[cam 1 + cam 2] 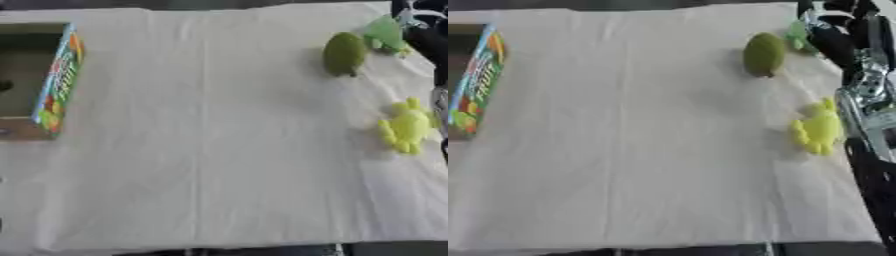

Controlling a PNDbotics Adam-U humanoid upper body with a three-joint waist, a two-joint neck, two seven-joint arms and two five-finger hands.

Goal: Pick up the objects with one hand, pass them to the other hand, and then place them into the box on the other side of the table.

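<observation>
On the far left I see the box, open top, colourful printed side wall facing the cloth, sitting at the left edge of the white cloth. My left hand does not show in any view. Middle of the cloth is bare. Going right: an olive-green oval fruit, long axis approx. up-down in the view, far-right area. Just behind it, a light green small thing, shape not clear to me. Nearer to me, a yellow lobed toy, right edge of the cloth. My right arm runs along the right border, very close beside the yellow toy, so the toy lies just to the left of it. The right hand itself shows at the right edge, its fingers spread; it seems to hold nothing. I judge the right side is the nearer one for the pick, and the box is well apart, across the whole cloth.
</observation>
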